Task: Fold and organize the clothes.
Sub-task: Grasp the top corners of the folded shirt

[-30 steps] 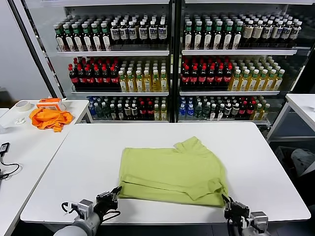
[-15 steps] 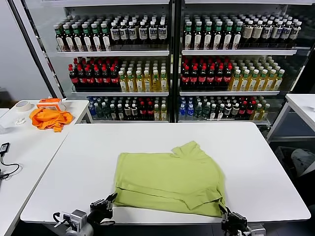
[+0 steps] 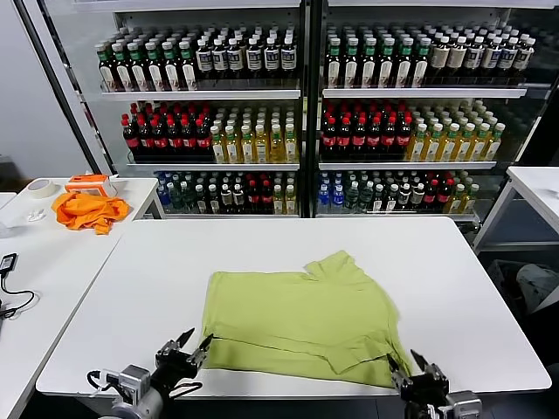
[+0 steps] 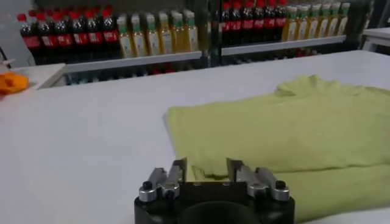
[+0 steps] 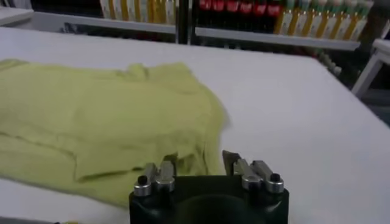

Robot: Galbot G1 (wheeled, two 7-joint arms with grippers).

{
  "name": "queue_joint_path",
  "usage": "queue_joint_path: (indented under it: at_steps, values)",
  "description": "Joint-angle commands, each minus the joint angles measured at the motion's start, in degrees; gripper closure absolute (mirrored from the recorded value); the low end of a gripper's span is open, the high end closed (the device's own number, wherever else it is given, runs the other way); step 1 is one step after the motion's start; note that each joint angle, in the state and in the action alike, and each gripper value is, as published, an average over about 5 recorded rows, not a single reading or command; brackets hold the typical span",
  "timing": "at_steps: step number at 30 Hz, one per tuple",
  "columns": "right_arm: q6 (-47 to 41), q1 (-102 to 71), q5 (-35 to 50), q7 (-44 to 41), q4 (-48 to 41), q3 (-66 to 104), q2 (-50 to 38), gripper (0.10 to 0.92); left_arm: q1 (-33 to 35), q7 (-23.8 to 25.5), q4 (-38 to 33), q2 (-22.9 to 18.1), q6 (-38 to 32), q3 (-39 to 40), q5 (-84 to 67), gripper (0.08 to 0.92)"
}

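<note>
The lime yellow-green T-shirt (image 3: 301,319) lies folded on the white table (image 3: 157,288), plain side up, no print showing. My left gripper (image 3: 195,342) is open at the table's front edge, just off the shirt's front left corner. In the left wrist view the shirt (image 4: 274,131) lies beyond the open left gripper (image 4: 206,169). My right gripper (image 3: 403,362) is open at the front edge by the shirt's front right corner. In the right wrist view the shirt (image 5: 103,115) lies past the open right gripper (image 5: 198,163). Neither gripper holds anything.
An orange cloth (image 3: 86,209), a tape roll (image 3: 40,187) and a cable (image 3: 10,301) lie on the side table at the left. Shelves of bottles (image 3: 306,113) stand behind the table. Another white table (image 3: 537,188) is at the right.
Both grippers, shut on the shirt's front corners before, have let go and opened. The shirt slid slightly toward the front left and now lies still.
</note>
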Motion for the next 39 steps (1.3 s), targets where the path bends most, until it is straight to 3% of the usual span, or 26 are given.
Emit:
queue_joint_path:
  at_steps: [1,5,11,20,29,39]
  values:
    - [-2.5,18.1,2.8,2.6,-4.8,-5.6,-2.1,0.307,-14.7,-0.5,8.0,1.7,-1.5,3.7,-8.6,0.428]
    - [-2.6,30.1,4.6,3.6,-12.7,-13.5,-1.8,0.219,-22.3,-0.2,13.5,1.8,-0.8,6.4,-9.9,0.307]
    - [-2.6,41.9,6.6,4.4,-23.3,-19.6,1.7,0.203,-28.8,-0.1,18.8,0.7,1.9,8.5,-11.3,0.186]
    - [-2.5,52.4,8.0,5.9,-36.5,-24.2,7.5,0.203,-36.8,2.1,32.0,-1.5,0.7,13.4,-10.1,0.177]
    - [-1.2,58.8,9.9,3.6,-51.0,-25.5,11.6,0.203,-42.7,3.3,39.8,-2.1,0.9,15.4,-8.7,0.177]
    - [4.6,61.2,8.5,-0.2,-58.5,-27.2,14.5,0.203,-43.2,4.1,41.7,-1.7,-0.7,16.3,-7.6,0.177]
